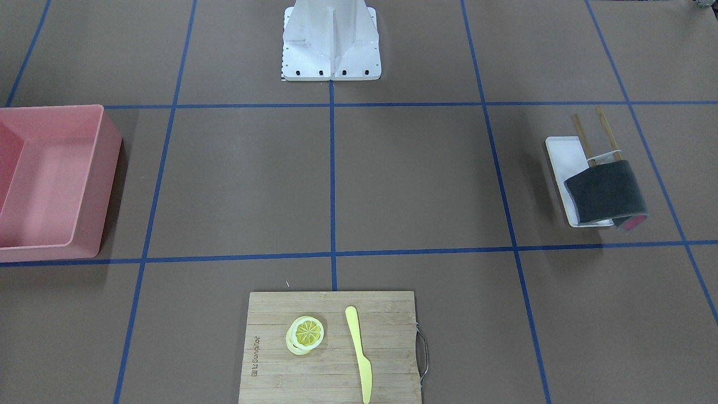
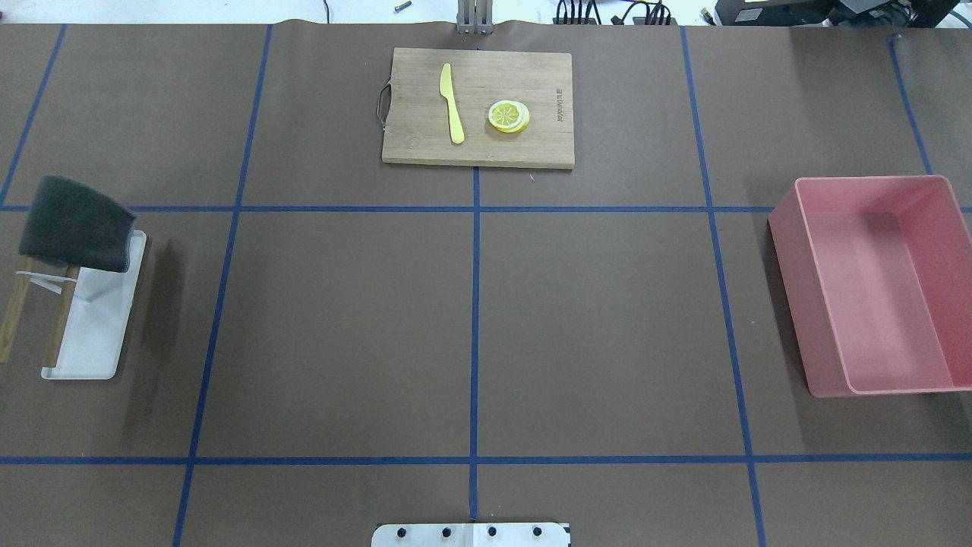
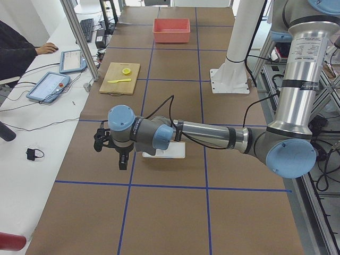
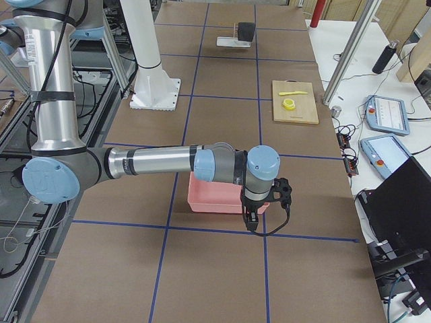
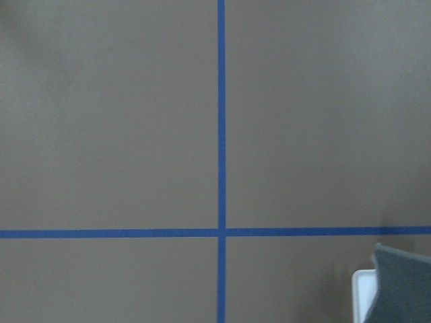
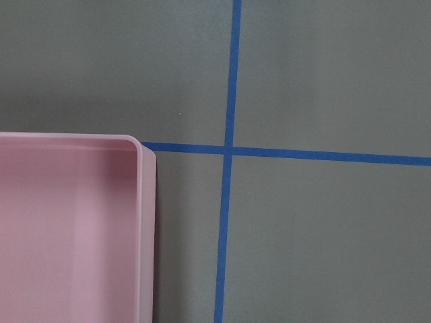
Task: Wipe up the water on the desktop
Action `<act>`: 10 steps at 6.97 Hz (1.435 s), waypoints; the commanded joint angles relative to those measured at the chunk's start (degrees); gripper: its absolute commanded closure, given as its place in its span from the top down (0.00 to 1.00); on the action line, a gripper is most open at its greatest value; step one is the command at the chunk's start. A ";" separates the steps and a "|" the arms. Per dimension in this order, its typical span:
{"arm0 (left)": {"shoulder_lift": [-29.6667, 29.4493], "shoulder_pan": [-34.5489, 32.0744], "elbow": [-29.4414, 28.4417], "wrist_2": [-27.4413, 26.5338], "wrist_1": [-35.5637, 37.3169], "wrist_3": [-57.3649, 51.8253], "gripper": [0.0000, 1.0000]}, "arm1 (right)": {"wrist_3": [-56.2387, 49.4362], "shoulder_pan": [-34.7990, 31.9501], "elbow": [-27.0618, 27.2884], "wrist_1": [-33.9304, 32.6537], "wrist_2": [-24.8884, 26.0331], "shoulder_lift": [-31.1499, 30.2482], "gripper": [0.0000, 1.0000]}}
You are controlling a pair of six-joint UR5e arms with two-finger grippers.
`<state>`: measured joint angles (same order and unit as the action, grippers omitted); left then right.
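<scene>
Silver-tubed left arm (image 3: 207,135) and right arm (image 4: 155,161), pale blue joint caps (image 3: 289,162); black cables (image 3: 159,103) loop behind the black left end effector (image 3: 110,151) and right end effector (image 4: 262,205).

The flat brown surface (image 2: 342,327) looks like smooth matt paper without shine, crossed by thin blue tape lines (image 2: 476,304). The rectangular pink bin (image 2: 873,304) is smooth plastic with a soft sheen, the light bamboo cutting board (image 2: 425,91) shows dull, grained wood with a thin metal wire handle (image 1: 423,350), and the yellow knife (image 1: 359,350) and round yellow lemon slice (image 1: 307,332) look like smooth plastic. The dark grey pad (image 1: 606,191) is rough, fuzzy cloth on bare wooden posts (image 2: 14,315) over a smooth white tray (image 2: 95,334), while the white robot base (image 1: 331,50) looks like smooth painted metal.
</scene>
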<state>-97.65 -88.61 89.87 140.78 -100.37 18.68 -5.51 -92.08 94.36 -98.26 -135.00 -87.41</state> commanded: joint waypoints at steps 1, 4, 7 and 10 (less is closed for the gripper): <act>-0.09 5.52 -0.40 2.84 -9.08 13.25 0.98 | -0.20 0.32 0.39 -0.09 0.61 0.57 1.00; 1.05 11.50 -5.91 2.13 -28.76 33.83 0.98 | 0.32 0.49 0.38 -0.26 0.36 0.58 1.00; 0.80 15.65 -8.40 2.48 -36.12 39.07 0.97 | 0.32 0.49 0.30 -0.17 0.18 0.66 1.00; 0.79 15.66 -8.05 3.97 -36.12 38.98 0.59 | 0.59 0.49 0.39 -0.52 0.09 0.84 1.00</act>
<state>-96.89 -72.99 81.72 143.88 -136.45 57.68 -5.07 -91.58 94.72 -98.67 -134.89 -86.66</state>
